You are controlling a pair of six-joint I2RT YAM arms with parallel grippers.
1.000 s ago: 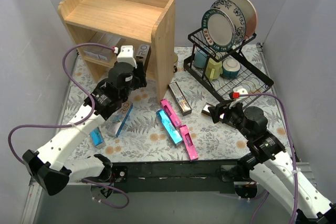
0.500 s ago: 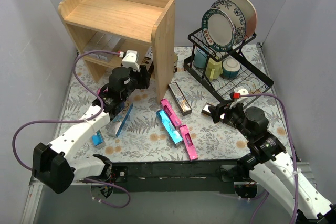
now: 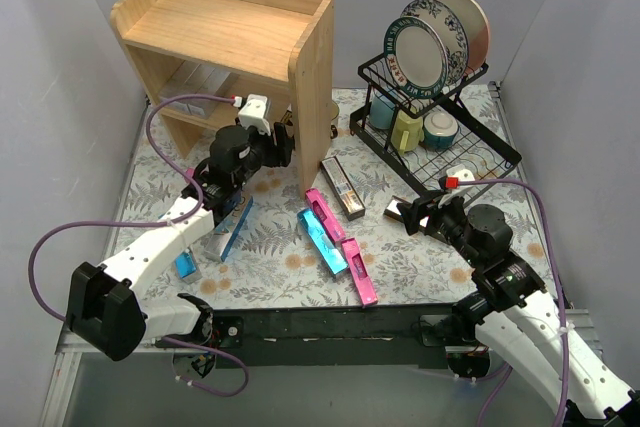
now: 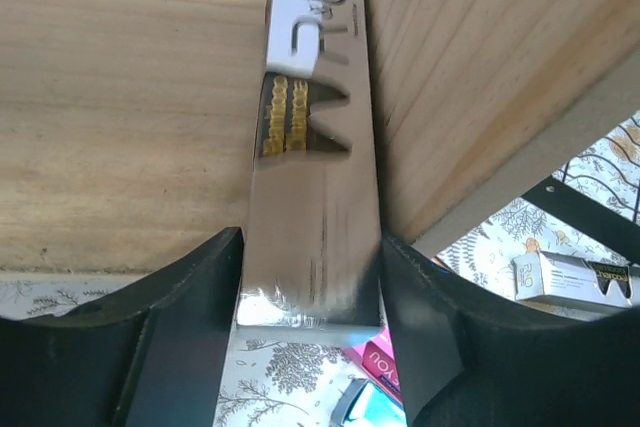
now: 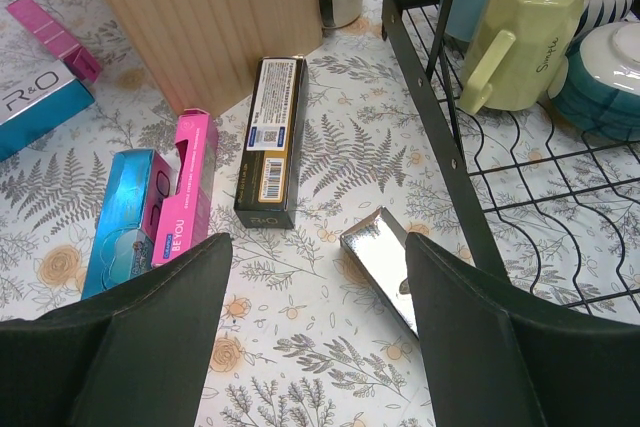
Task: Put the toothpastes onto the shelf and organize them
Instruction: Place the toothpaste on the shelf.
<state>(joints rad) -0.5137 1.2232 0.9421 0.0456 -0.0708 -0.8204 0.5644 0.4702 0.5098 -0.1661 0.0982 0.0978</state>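
Wooden shelf point(image 3: 240, 32) with silver-white cartons point(image 3: 198, 77) inside

Toothpastes point(image 3: 323, 238), shelf point(image 3: 312, 77), rack point(image 3: 470, 159) on table point(image 3: 270, 267)

The top external camera looks steeply down from behind the arm bases over the whole fern-printed table point(image 3: 400, 267), with the light wooden two-tier shelf point(image 3: 230, 32) far left and the black wire dish rack point(image 3: 480, 152) far right. The left wrist camera sits close against the shelf, a long mirror-silver carton point(image 4: 315, 197) filling its centre. The right wrist camera, set a little lower, faces far and left, sharing the shelf's side panel and the rack with the overhead view.
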